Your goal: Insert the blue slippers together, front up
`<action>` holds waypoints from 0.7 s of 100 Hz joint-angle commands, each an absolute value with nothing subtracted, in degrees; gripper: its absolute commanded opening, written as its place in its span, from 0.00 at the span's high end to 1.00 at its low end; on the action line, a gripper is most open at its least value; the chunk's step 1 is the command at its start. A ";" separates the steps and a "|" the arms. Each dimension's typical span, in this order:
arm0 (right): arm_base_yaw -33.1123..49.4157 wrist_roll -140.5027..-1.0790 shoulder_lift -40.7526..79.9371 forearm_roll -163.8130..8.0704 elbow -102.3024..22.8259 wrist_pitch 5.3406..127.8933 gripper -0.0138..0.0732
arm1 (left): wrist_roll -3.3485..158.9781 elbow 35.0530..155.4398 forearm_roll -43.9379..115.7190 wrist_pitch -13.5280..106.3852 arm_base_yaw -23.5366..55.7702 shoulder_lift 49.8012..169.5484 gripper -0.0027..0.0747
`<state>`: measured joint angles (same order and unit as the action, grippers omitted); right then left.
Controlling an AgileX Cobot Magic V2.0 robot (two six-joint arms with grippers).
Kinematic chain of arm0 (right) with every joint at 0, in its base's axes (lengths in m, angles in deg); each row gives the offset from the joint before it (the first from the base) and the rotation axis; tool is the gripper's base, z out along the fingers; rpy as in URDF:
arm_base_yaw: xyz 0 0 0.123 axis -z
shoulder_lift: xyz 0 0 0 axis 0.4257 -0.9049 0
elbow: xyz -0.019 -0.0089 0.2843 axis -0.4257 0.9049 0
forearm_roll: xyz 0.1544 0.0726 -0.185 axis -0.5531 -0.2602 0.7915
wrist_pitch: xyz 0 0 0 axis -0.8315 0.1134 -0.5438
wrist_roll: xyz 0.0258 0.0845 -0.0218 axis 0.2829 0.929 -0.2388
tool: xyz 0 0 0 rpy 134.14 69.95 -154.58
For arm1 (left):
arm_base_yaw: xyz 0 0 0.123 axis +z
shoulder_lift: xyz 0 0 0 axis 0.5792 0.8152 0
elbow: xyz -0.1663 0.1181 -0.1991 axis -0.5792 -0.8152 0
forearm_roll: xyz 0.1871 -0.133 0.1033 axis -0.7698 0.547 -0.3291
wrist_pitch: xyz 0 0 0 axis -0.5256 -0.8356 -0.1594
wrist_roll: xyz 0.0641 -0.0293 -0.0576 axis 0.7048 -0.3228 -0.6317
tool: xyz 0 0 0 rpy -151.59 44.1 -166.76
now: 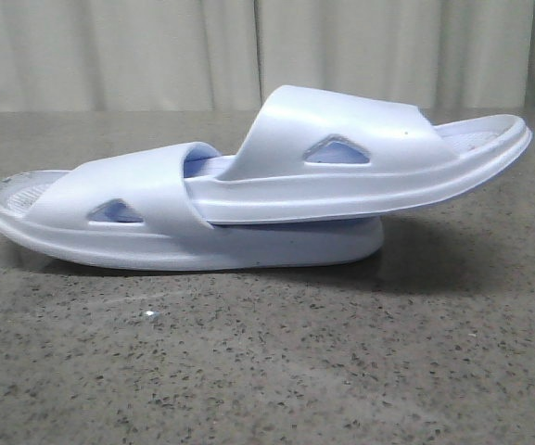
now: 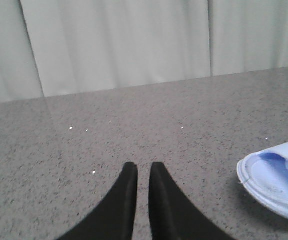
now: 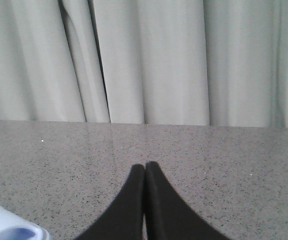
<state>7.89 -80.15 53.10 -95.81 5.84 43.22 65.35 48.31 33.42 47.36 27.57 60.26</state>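
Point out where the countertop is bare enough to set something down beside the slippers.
Bare counter runs along the near edge, in front of the nested blue slippers, and in a strip between them and the curtain. The middle is crowded by the pair.

You are looking at two blue slippers on the speckled stone table (image 1: 267, 371): a lower slipper (image 1: 137, 218) lying flat and an upper slipper (image 1: 360, 158) pushed under the lower one's strap. Each shows one triangular side cutout to you, two in all. Two grippers appear, one per wrist view: the left gripper (image 2: 143, 172) and the right gripper (image 3: 145, 167), each with two black fingers. Behind the table hangs one pale curtain (image 3: 144, 60), possibly several panels; the folds leave that unclear.
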 commanded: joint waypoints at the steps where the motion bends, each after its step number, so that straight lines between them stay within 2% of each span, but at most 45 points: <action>1: 8.37 -80.85 53.13 -95.27 4.16 39.23 0.96 | 50.62 47.63 21.92 52.37 27.28 59.34 0.94; 19: 8.37 -80.85 53.13 -95.27 4.16 39.23 0.96 | 33.70 40.63 5.70 62.70 27.28 56.95 0.94; 70: 8.37 -80.85 53.13 -95.27 4.16 39.23 0.96 | 33.26 37.20 3.81 61.62 27.28 51.59 0.94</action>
